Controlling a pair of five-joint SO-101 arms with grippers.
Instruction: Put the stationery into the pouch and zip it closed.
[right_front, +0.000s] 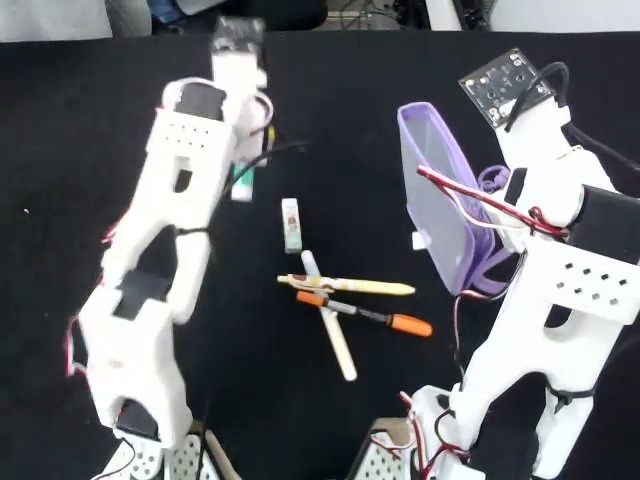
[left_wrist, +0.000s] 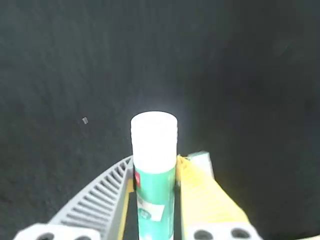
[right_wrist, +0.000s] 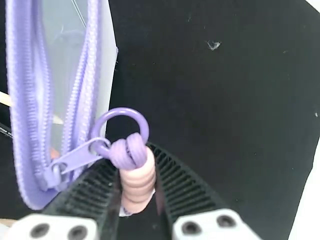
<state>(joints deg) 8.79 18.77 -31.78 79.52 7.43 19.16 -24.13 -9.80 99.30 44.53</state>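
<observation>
Here the left hand (left_wrist: 159, 162) is clamped on a green glue stick (left_wrist: 153, 140) with a white cap, held toward the far side of the black bench (right_front: 60, 120). The right hand (right_wrist: 137, 160) pinches the ribbed pink tag (right_wrist: 137, 186) on the zip pull of the lilac pouch (right_front: 432, 190), which stands on edge with its zip open. Between the arms lie a small white-and-green stick (right_front: 291, 224), a yellow pen (right_front: 350, 286), an orange marker (right_front: 365, 317) and a cream pen (right_front: 337, 343), the three pens crossing one another.
</observation>
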